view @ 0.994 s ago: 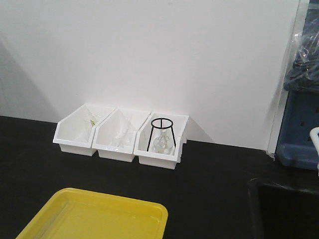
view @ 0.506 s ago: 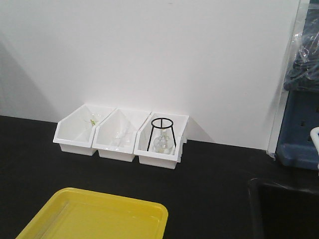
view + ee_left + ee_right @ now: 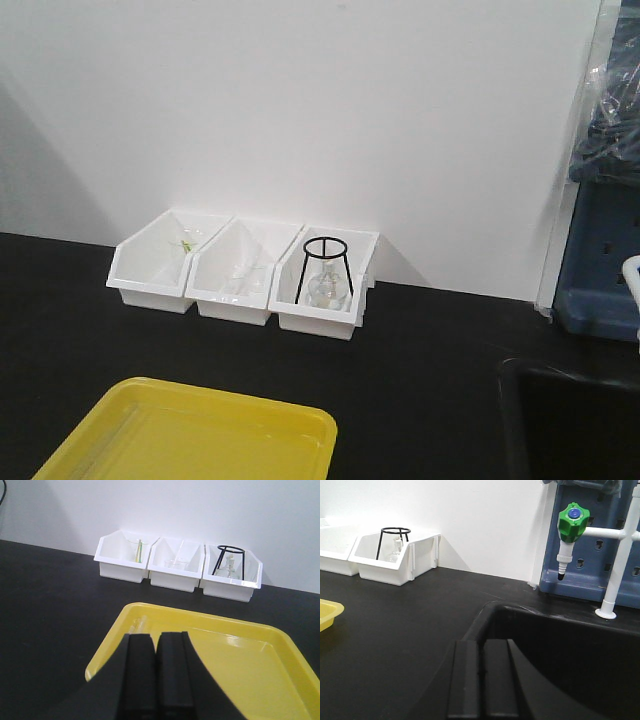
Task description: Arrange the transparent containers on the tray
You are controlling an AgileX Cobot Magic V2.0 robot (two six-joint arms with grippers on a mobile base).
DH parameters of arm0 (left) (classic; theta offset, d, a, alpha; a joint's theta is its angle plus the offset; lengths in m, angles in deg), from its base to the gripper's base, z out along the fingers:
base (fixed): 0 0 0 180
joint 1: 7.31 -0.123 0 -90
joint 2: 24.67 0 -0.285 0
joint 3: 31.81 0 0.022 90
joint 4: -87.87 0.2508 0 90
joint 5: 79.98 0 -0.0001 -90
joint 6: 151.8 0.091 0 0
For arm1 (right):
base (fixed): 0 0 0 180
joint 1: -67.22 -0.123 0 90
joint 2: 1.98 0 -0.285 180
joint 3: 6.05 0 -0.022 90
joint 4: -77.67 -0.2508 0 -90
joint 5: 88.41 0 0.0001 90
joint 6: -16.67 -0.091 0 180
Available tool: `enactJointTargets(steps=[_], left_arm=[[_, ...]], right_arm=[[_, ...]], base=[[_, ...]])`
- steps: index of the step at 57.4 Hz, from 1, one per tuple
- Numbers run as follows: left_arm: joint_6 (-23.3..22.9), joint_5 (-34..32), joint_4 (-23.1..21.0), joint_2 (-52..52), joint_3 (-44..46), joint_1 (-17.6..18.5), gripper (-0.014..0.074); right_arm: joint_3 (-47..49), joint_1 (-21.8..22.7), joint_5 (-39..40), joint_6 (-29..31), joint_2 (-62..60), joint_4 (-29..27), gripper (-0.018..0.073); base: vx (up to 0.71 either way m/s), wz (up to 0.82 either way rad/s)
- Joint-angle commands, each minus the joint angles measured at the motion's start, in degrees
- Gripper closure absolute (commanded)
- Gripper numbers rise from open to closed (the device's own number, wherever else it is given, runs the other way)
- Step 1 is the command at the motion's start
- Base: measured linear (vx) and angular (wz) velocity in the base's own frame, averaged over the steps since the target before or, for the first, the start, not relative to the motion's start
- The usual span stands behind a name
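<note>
The bright-yellow tray (image 3: pixel 200 435) lies at the front left of the black bench; in the left wrist view the yellow tray (image 3: pixel 240 670) fills the lower middle. A clear test tube (image 3: pixel 140 625) lies flat inside it near the far left corner. More clear glassware (image 3: pixel 176 563) rests in the middle white bin. My left gripper (image 3: pixel 156 636) hangs over the tray's near edge, shut and holding nothing. My right gripper (image 3: pixel 481 642) sits shut and holding nothing at the edge of the black sink. Neither gripper shows in the front view.
Three white slanted bins (image 3: pixel 240 270) stand against the back wall; the right one holds a round flask in a black wire stand (image 3: pixel 326 270). A black sink (image 3: pixel 570 650) lies at the right, with a blue pegboard (image 3: pixel 590 545) and a green-tipped tap (image 3: pixel 572 525) behind it.
</note>
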Motion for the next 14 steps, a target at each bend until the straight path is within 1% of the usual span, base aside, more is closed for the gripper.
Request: enactJointTargets(steps=[1, 14], left_arm=[[-0.13, -4.57, -0.36, 0.60, -1.72, -0.11, 0.0604], [-0.13, -4.57, -0.36, 0.60, -1.72, -0.11, 0.0604]], right_arm=[[-0.48, -0.06, 4.45, 0.09, -0.40, 0.57, 0.0572], [-0.48, -0.06, 4.45, 0.09, -0.40, 0.57, 0.0572]], base=[[0.00, 0.00], [0.00, 0.00]])
